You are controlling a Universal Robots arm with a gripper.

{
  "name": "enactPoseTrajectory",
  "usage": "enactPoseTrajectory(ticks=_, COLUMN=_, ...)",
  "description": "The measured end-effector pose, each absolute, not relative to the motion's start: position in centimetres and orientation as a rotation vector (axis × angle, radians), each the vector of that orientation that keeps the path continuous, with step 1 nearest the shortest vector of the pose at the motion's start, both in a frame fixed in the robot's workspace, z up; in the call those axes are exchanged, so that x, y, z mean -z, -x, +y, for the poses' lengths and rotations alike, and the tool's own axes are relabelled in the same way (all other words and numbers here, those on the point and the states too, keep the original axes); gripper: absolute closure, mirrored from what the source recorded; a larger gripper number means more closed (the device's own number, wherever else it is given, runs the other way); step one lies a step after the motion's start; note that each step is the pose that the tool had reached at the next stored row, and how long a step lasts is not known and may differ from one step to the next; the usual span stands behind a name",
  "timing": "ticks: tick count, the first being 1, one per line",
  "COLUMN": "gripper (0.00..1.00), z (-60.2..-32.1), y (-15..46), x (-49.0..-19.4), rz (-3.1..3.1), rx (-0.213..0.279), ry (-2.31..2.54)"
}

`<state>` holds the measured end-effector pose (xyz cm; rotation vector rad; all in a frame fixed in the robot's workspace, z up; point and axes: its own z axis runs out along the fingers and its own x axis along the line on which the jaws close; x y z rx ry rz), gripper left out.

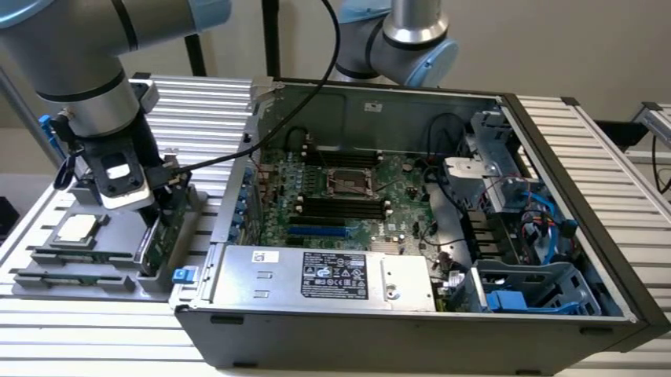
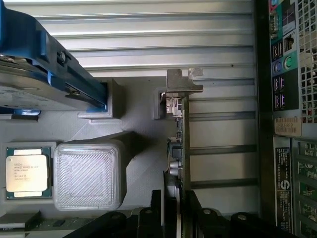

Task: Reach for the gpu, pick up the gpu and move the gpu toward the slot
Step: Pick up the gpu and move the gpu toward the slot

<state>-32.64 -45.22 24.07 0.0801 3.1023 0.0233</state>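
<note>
Pincer (image 2: pixel 174 196) spread astride the edge-on gpu (image 2: pixel 182 141) in wrist view; exterior view: beside the computer case (image 1: pixel 419 334).

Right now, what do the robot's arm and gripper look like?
The arm is made of thick silver-grey tubes with pale blue caps and a dark band at the joint. The gripper is black, with a white block mounted on its front. A thin black cable trails away from the wrist.
</note>
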Motion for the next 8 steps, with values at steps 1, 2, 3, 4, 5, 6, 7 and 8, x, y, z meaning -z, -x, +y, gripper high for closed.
enactPoseTrajectory(ticks=1, gripper=0.69, z=-45.22, y=32.64, x=-24.07, rz=3.102, rx=-0.023, ry=-0.08)
enactPoseTrajectory(ticks=2, gripper=0.69, z=-45.22, y=32.64, x=-24.07, rz=3.102, rx=-0.023, ry=-0.08)
enactPoseTrajectory(ticks=3, gripper=0.74, z=-45.22, y=32.64, x=-24.07, rz=3.102, rx=-0.023, ry=-0.08)
enactPoseTrajectory(ticks=4, gripper=0.74, z=-45.22, y=32.63, x=-24.07, rz=3.103, rx=-0.023, ry=-0.08)
enactPoseTrajectory(ticks=5, gripper=0.74, z=-45.22, y=32.63, x=-24.07, rz=3.103, rx=-0.023, ry=-0.08)
enactPoseTrajectory(ticks=6, gripper=0.74, z=-45.22, y=32.63, x=-24.07, rz=3.103, rx=-0.023, ry=-0.08)
enactPoseTrajectory(ticks=7, gripper=0.74, z=-45.22, y=32.64, x=-24.07, rz=3.103, rx=-0.023, ry=-0.08)
enactPoseTrajectory(ticks=8, gripper=0.74, z=-45.22, y=32.63, x=-24.07, rz=3.103, rx=-0.023, ry=-0.08)
